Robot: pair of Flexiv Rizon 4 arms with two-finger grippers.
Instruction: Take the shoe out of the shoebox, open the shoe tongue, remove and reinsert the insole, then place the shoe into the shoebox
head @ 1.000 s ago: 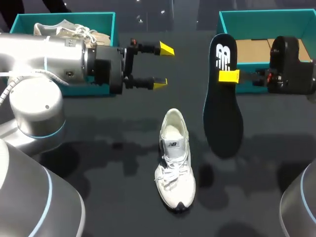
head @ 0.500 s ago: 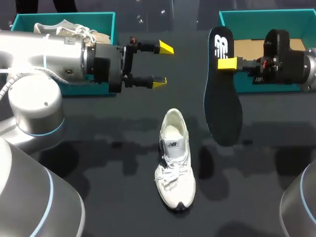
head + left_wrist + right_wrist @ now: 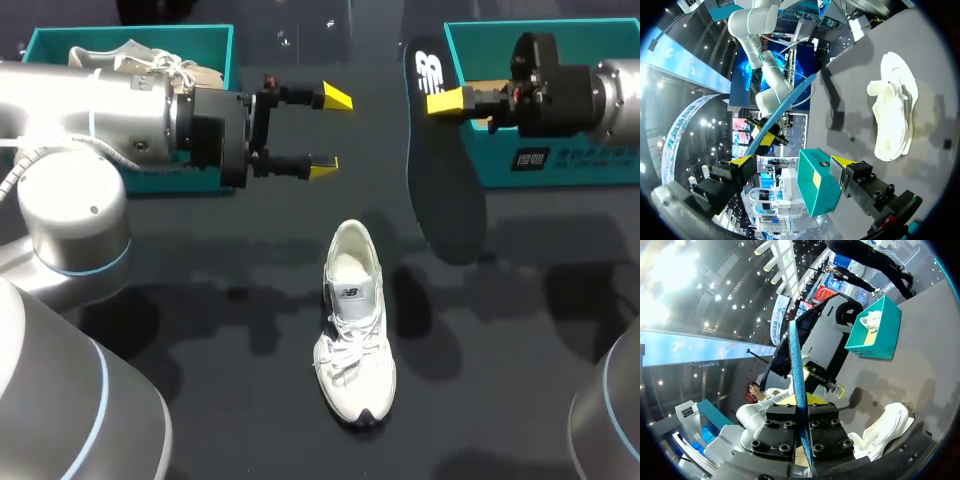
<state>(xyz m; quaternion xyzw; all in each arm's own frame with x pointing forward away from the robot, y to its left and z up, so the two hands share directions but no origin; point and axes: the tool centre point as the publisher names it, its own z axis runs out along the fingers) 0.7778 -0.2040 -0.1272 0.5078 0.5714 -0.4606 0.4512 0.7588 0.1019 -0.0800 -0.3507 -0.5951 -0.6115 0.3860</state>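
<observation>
The white shoe lay on the dark surface near the middle, outside both boxes, its toe toward the robot and its laces loose. The right fingers were clenched on the dark insole near its heel end, holding it in the air to the right of the shoe and apart from it, beside the right box. In the right wrist view the insole stood edge-on between those fingers. The left fingers were spread wide and grasped nothing, held above the surface between the left box and the insole, well apart from the shoe. A second shoe lay in the left box.
</observation>
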